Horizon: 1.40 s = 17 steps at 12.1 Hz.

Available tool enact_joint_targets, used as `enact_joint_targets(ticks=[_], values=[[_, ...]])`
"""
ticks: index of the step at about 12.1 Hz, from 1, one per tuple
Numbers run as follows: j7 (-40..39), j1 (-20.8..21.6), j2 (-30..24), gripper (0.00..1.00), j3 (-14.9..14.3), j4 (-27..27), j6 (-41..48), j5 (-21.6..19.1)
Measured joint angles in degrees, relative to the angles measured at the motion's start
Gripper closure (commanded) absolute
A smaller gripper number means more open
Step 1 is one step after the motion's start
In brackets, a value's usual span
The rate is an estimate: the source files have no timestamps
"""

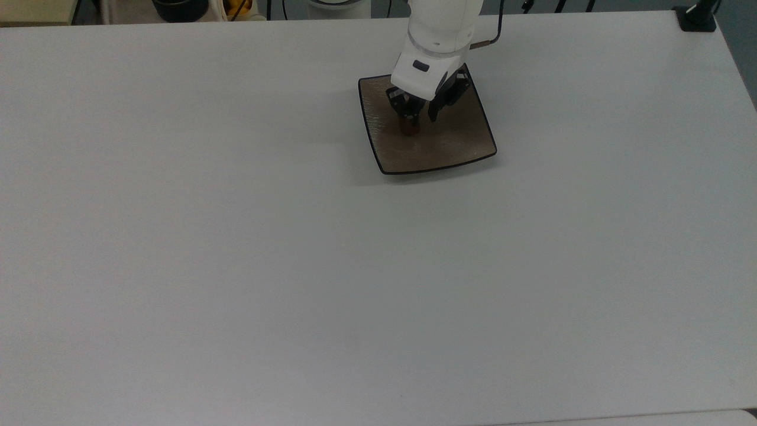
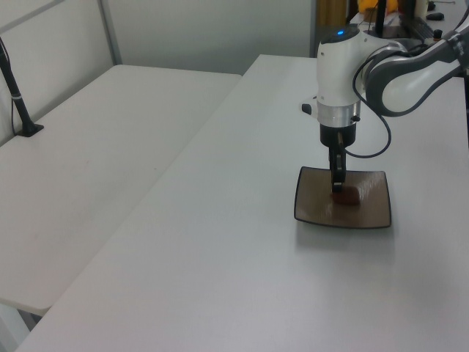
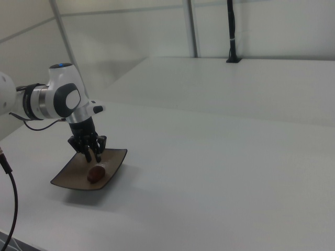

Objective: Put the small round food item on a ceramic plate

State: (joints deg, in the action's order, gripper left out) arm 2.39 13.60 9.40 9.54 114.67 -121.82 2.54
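The small round food item (image 1: 408, 126), a dark reddish-brown lump, lies on the ceramic plate (image 1: 458, 148), a square brown-grey plate with a thin black rim. My gripper (image 1: 419, 118) hangs just above the lump, open, its fingers spread to either side. In the left view the food item (image 2: 347, 196) rests near the middle of the plate (image 2: 370, 216), right beside the gripper (image 2: 338, 185). Seen from the right view, the food item (image 3: 96, 173) sits free on the plate (image 3: 68, 181) below the gripper (image 3: 93, 156).
The plate stands near the far edge of a wide white table (image 1: 236, 266). A black cable (image 1: 500, 23) trails behind the arm. A black post (image 2: 18, 103) is clamped to a second table (image 2: 88, 169) on the left view's left.
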Motion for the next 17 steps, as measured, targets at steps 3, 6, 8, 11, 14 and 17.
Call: enact_joint_targets(ticks=[3,6,8,11,14,17], values=[[-0.1,0.0,1.4,0.00,0.0,0.0,-1.2,0.0],[-0.2,0.0,1.0,0.00,0.0,-1.1,-0.7,0.0],[-0.2,-1.2,0.1,0.00,0.0,-4.7,8.4,0.0],[-0.2,-6.2,-2.7,0.00,-0.1,-10.3,21.3,0.1],[3.0,-10.7,-7.4,0.00,-0.3,-11.2,21.9,0.1],[6.0,-11.4,-11.2,0.00,-3.2,-11.4,21.7,0.1]])
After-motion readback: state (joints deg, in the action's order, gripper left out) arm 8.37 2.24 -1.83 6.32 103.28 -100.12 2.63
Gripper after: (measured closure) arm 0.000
